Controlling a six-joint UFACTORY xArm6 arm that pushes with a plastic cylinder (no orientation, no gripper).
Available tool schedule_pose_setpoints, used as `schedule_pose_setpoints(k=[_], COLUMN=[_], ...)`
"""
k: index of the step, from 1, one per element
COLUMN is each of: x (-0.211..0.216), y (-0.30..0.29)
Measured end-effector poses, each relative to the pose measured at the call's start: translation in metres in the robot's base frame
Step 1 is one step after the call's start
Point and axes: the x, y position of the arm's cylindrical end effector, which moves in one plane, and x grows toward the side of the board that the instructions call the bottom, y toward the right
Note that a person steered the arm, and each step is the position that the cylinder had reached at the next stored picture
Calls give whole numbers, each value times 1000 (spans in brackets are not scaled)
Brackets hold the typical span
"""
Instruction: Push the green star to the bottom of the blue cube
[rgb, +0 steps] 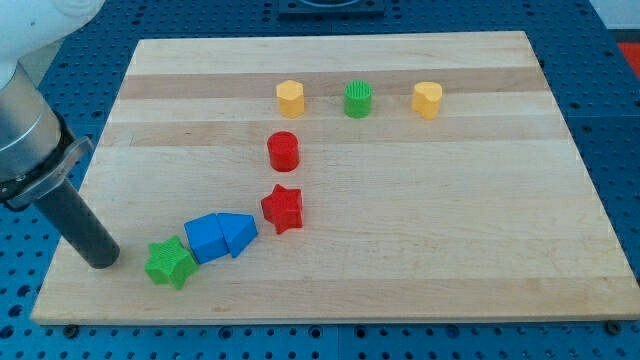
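Observation:
The green star (170, 263) lies near the board's bottom left, touching the lower left side of the blue cube (206, 238). A second blue block, wedge-shaped (238, 233), sits against the cube's right side. My tip (102, 260) rests on the board to the left of the green star, a small gap away, with the dark rod slanting up to the view's left.
A red star (283, 208) lies right of the blue blocks. A red cylinder (283, 151) stands above it. Along the top stand a yellow hexagonal block (290, 98), a green cylinder (357, 99) and a yellow heart-like block (427, 100). The wooden board (450, 220) ends just left of my tip.

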Motion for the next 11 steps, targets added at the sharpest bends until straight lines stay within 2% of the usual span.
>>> schedule_pose_setpoints(k=[1, 2, 3, 5, 6, 8, 10, 11], x=[18, 17, -6, -13, -13, -13, -10, -35], y=[2, 2, 20, 51, 51, 4, 1, 18])
